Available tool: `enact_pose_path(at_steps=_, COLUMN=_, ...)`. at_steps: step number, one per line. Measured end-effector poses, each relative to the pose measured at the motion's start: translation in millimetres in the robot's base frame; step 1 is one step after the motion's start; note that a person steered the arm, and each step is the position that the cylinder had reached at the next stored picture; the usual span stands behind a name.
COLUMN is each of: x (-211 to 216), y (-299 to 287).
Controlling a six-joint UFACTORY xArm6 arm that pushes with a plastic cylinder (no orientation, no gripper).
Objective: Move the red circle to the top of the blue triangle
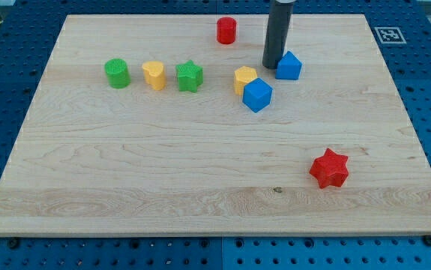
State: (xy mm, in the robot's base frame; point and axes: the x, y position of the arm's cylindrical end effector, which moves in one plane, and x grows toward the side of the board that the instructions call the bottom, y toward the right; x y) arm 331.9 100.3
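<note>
My tip (273, 64), a bare rod holding nothing, touches the blue triangle (288, 67); the red circle (226, 31) sits up-left. I'd circle behind it and nudge it rightward gently

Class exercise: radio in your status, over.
My tip beside small blue triangle block, on its left. Red circle block untouched, near top edge. Nothing between them.

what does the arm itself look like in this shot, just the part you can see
Only a straight, smooth cylindrical rod shows, dark grey to black, entering from the view's top. My tip is a plain blunt end. No claw, cables or markings are visible on it.
</note>
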Motion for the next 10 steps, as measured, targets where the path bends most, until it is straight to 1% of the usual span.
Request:
enact_pose_path(at_steps=1, x=-12.8, y=-24.0)
enact_pose_path(at_steps=2, x=-39.8, y=-74.6)
enact_pose_path(at_steps=3, x=-60.6, y=-96.6)
enact_pose_path(at_steps=4, x=-68.2, y=-96.8)
enact_pose_path(at_steps=5, x=-80.0, y=-123.4)
enact_pose_path(at_steps=6, x=-109.5, y=-164.0)
enact_pose_path(at_steps=7, x=-134.7, y=-153.0)
enact_pose_path(at_steps=9, x=-130.6, y=-139.2)
enact_pose_path(at_steps=10, x=-120.7, y=-131.0)
